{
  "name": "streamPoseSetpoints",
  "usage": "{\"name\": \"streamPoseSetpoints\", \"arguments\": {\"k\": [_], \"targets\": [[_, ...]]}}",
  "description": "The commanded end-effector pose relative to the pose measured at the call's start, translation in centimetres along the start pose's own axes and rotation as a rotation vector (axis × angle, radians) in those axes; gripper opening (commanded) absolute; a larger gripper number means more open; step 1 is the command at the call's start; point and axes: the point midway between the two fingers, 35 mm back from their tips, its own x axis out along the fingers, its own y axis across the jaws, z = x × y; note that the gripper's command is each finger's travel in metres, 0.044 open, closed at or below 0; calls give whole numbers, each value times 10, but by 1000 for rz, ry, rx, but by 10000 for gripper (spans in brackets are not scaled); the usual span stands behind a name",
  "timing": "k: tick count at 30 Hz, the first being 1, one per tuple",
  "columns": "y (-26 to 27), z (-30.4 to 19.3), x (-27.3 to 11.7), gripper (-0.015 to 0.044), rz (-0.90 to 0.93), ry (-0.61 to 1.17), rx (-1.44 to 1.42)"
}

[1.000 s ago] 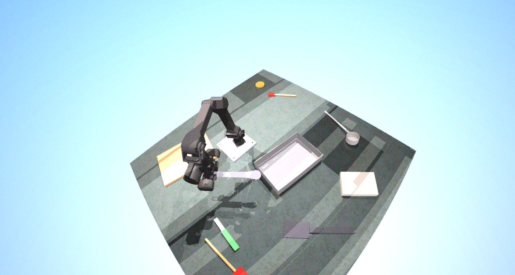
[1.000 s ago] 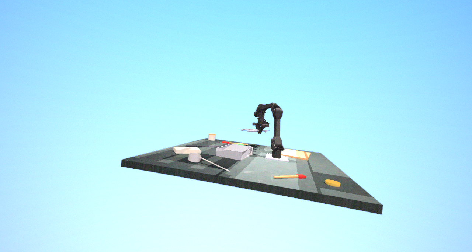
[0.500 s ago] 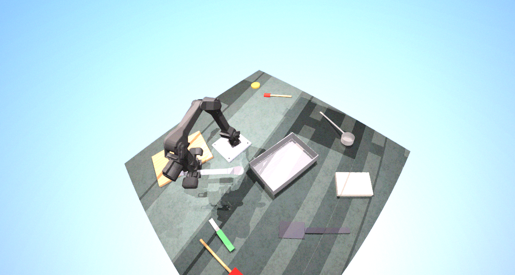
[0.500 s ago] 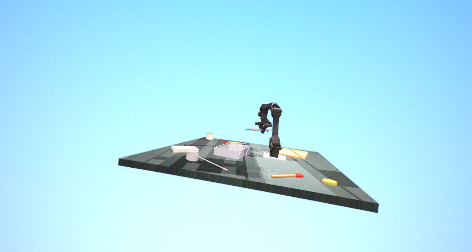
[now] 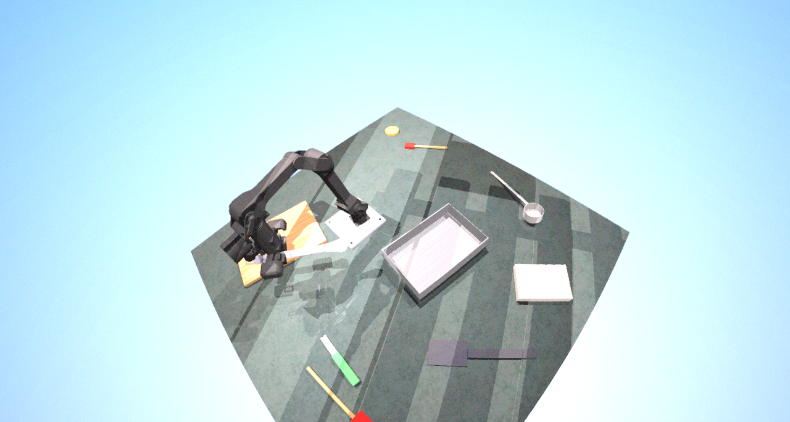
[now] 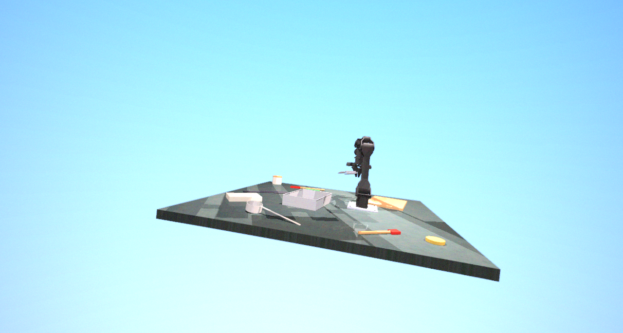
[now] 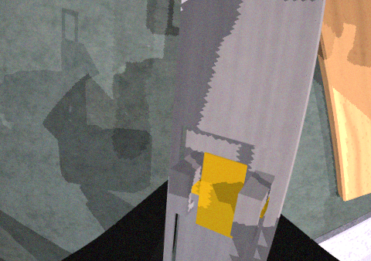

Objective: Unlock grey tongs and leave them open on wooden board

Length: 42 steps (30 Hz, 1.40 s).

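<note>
Dark grey-green stone bench (image 5: 552,237) (image 6: 405,244) (image 7: 31,118). Black jointed arm (image 5: 276,182) (image 6: 366,161) above. Grey rectangular metal roasting tin (image 5: 453,268) (image 6: 300,201) at four o'clock from arm's base, top view; pale brown wooden board (image 5: 303,226) (image 6: 394,202) (image 7: 349,168) towards eight. Long grey tongs (image 5: 317,249) (image 6: 346,172) (image 7: 251,79) raised, near level. Jaws (image 5: 282,255) (image 6: 357,173) slightly apart, gripping tongs.

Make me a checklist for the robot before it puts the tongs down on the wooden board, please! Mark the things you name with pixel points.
1. Gripper (image 5: 281,256) (image 6: 357,173) (image 7: 205,194) shut on the tongs (image 5: 317,249) (image 6: 347,171) (image 7: 251,79): ok.
2. Tongs clear of the roasting tin (image 5: 468,230) (image 6: 298,201): ok, they're up in the air, off to its side.
3. Tongs all above the wooden board (image 5: 303,223) (image 6: 390,203) (image 7: 355,137): not ok, the tip end sticks out past it.
4. Tongs unlocked: cannot tell.
5. Whole board free of other things: cannot tell, the arm hides part.
</note>
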Motion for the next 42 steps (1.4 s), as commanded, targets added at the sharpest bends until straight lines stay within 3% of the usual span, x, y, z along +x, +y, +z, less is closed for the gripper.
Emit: {"name": "streamPoseSetpoints", "arguments": {"k": [1,25,42], "targets": [[-14,18,0,-150,-4,-4,-39],[-124,97,-2,-150,-19,-10,-284],[-190,118,-4,-150,-29,-8,-399]]}}
